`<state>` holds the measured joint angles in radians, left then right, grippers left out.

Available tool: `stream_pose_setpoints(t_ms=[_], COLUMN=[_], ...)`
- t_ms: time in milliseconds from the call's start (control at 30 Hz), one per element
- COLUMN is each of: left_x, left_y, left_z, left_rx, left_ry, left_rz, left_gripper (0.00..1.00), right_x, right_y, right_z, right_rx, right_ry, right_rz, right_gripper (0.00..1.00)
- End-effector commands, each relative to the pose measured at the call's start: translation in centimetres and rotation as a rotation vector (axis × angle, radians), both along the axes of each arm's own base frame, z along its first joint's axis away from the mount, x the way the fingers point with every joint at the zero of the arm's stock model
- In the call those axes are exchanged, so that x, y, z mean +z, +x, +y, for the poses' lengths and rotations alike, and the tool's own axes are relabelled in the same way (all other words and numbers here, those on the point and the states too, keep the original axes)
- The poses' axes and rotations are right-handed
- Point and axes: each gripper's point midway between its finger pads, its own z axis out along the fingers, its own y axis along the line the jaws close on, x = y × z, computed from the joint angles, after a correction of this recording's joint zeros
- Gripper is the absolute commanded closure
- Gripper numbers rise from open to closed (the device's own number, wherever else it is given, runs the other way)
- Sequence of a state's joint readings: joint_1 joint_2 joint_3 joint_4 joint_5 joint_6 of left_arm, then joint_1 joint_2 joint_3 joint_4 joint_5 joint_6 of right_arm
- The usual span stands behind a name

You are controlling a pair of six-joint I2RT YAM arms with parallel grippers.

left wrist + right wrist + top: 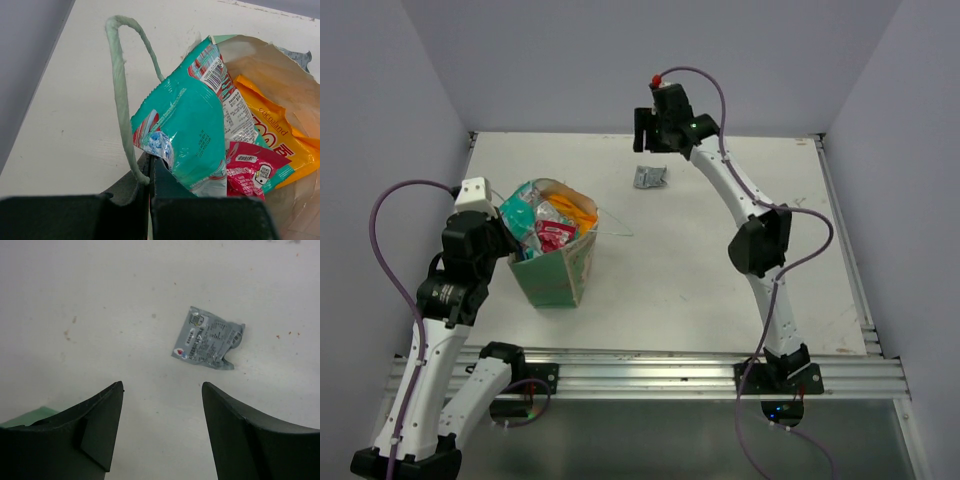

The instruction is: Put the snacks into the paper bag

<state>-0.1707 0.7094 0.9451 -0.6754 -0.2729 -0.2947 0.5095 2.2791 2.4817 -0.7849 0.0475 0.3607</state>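
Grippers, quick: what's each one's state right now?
Left gripper: shut, pinching the paper bag at its rim.
Right gripper: open, empty, above the silver-grey packet.

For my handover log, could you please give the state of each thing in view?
Tall green paper bag: upright, open-topped, holding packets.
Shiny teal packet: inside bag, poking up.
Flat orange packet: inside bag.
Small pink packet: inside bag.
Crinkled silver-grey packet: flat on table, outside bag.
Left tool: shut on bag rim.
Right tool: open, empty.
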Motion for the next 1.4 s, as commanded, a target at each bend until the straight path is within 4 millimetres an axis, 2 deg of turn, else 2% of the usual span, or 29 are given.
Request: stream_pose_setpoints(t_ms=[0,33,100,167,500,633,733,767,833,867,900,933,1067,1100,1167,1200,1233,1300,1333,1367], left_x=[1.2,1.2,1.4,1.5,1.3,1.3,1.1,1.2,1.0,1.0,1.0,0.9,0.7,0.7,0.7,0.7,0.7,0.6,0.5,0.6], left_y=[0.0,0.0,0.1,0.2,0.7,0.8,0.8,0.9,0.9,0.9,0.9,0.9,1.0,1.0,1.0,1.1,1.1,1.0,1.0,1.0], left_z=[0.3,0.3,0.3,0.4,0.4,0.4,0.3,0.3,0.3,0.3,0.3,0.2,0.0,-0.1,-0.2,-0.3,-0.3,-0.4,-0.5,-0.5], left_rx=[0.014,0.014,0.012,0.018,0.016,0.013,0.009,0.009,0.007,0.008,0.005,0.003,-0.005,-0.009,-0.012,-0.015,-0.016,-0.02,-0.022,-0.023], left_ry=[0.009,0.009,0.01,0.017,0.029,0.032,0.037,0.037,0.039,0.038,0.036,0.037,0.027,0.023,0.016,0.012,0.009,0.004,0.001,0.0], left_rz=[-0.015,-0.012,-0.012,-0.009,0.018,0.026,0.035,0.035,0.042,0.042,0.042,0.042,0.036,0.033,0.029,0.024,0.023,0.021,0.021,0.018], left_gripper=[1.0,1.0,1.0,1.0,1.0,1.0,1.0,1.0,1.0,1.0,1.0,1.0,1.0,1.0,1.0,1.0,1.0,1.0,1.0,1.0], right_x=[-3.2,-4.0,-7.0,-8.8,-15.4,-18.8,-20.1,-21.0,-21.3,-21.3,-21.5,-21.4,-19.2,-16.6,-13.0,-9.2,-6.5,-2.5,1.8,3.4], right_y=[2.8,3.2,4.1,4.8,6.4,6.2,6.0,5.9,5.7,5.7,5.4,5.3,4.8,4.5,4.0,3.0,2.3,-0.1,-1.8,-3.1], right_z=[-1.8,-2.1,-3.2,-3.8,-5.5,-5.5,-5.0,-4.9,-4.4,-4.4,-4.4,-4.4,-4.7,-4.5,-3.7,-2.8,-2.2,0.3,0.7,1.5], right_rx=[-0.085,-0.098,-0.129,-0.139,-0.157,-0.141,-0.124,-0.119,-0.102,-0.102,-0.099,-0.1,-0.084,-0.071,-0.023,0.006,0.037,0.114,0.143,0.171], right_ry=[-0.063,-0.072,-0.109,-0.135,-0.231,-0.246,-0.232,-0.231,-0.216,-0.211,-0.213,-0.212,-0.218,-0.2,-0.17,-0.15,-0.142,-0.117,-0.089,-0.078], right_rz=[0.002,0.008,0.043,0.05,0.104,0.16,0.182,0.197,0.21,0.213,0.223,0.224,0.201,0.171,0.119,0.065,0.017,-0.044,-0.11,-0.133], right_gripper=[0.32,0.32,0.32,0.32,0.31,0.31,0.34,0.37,0.53,0.66,0.94,1.0,1.0,1.0,1.0,1.0,1.0,1.0,1.0,1.0])
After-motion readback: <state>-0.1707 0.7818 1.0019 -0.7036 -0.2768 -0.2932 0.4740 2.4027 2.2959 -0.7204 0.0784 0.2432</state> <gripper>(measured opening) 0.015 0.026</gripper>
